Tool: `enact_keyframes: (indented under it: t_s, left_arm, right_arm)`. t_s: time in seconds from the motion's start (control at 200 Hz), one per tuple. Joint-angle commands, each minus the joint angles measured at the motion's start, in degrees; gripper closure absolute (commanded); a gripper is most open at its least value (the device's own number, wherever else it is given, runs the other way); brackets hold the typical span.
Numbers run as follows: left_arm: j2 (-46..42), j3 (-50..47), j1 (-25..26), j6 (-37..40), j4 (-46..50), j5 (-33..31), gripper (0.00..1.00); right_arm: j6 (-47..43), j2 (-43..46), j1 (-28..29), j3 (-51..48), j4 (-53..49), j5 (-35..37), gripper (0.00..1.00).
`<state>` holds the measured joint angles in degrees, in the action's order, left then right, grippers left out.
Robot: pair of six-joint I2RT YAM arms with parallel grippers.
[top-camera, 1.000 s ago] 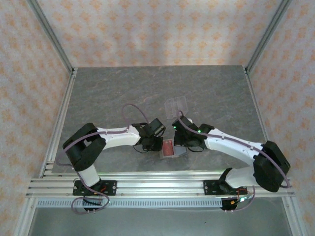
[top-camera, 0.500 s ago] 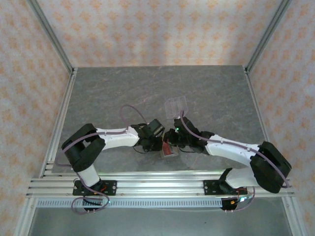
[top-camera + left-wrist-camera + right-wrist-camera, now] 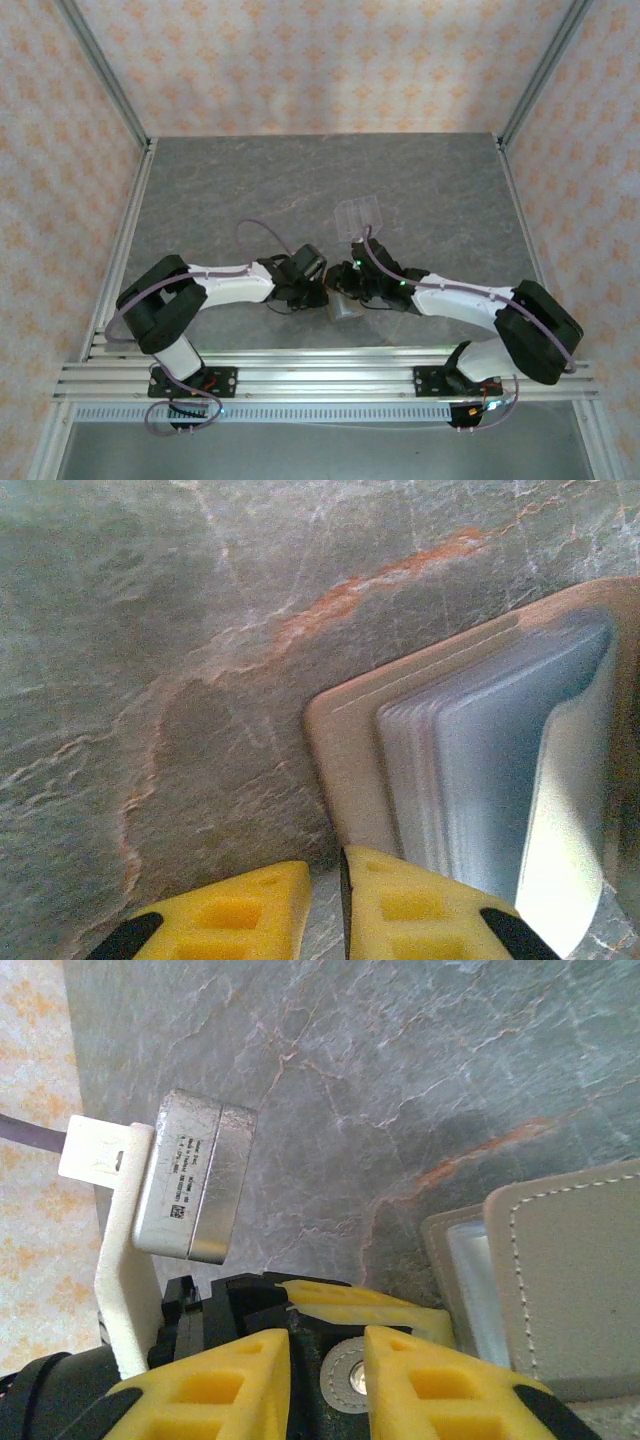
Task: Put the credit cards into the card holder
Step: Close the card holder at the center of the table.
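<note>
Stitched tan card holder; marbled table

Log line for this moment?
card holder: on table, between both hands | left hand: at its edge, grip unclear | right hand: open, empty

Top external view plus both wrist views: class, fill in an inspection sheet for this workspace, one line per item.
Surface: grey marbled table, orange veins.
Job's things: tan wallet, pale sleeves showing, between the hands.
Clutter: clear rack beyond them.
Hands: left hand fingers nearly together at the wallet's edge, grip unclear; right hand slightly open, empty.
Cables: purple cables looping over both arms.
Surroundings: patterned walls, metal frame.
</note>
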<state>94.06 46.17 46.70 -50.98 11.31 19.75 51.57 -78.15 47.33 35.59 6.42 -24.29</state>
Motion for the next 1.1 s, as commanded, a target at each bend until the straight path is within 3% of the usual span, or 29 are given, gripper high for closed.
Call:
enact_keyframes:
  t_s: [0.0, 0.43, 0.475, 0.585, 0.671, 0.771, 0.901, 1.096]
  left_arm:
    - [-2.82, -2.01, 0.25, 1.32, 5.48, -2.87, 0.81]
    - [-10.29, -5.69, -3.08, 1.49, 12.1, -6.18, 0.76]
    - [-11.09, -6.0, -3.6, 1.73, 12.81, -6.41, 0.76]
    - [-12.96, -6.64, -4.82, 2.5, 13.81, -6.52, 0.75]
    - [-13.65, -6.58, -5.21, 3.29, 14.58, -6.71, 0.75]
    - [-14.19, -5.61, -5.43, 4.52, 15.86, -7.08, 0.75]
    - [-15.45, -3.72, -5.72, 5.9, 18.24, -8.12, 0.75]
    - [-15.1, 0.08, -5.83, 9.39, 21.98, -9.59, 0.72]
  right_arm:
    - [-1.51, -1.35, 0.48, 2.67, 0.9, -1.6, 0.72]
    - [-7.29, 0.1, 0.48, 11.24, -8.49, -8.12, 0.61]
    - [-9.76, 1.84, 0.48, 13.34, -13.93, -5.53, 0.61]
    - [-14.19, 8.69, -1.48, 16.96, -31.38, 10.07, 0.62]
    - [-15.12, 10.02, -6.21, 17.13, -38.75, 11.83, 0.68]
    - [-16.35, 9.99, -7.89, 15.58, -41.73, 13.13, 0.77]
    - [-15.46, 8.47, -8.21, 11.8, -39.19, 11.59, 0.93]
    - [-14.99, 0.57, -4.8, 10.09, -31.0, 6.31, 0.98]
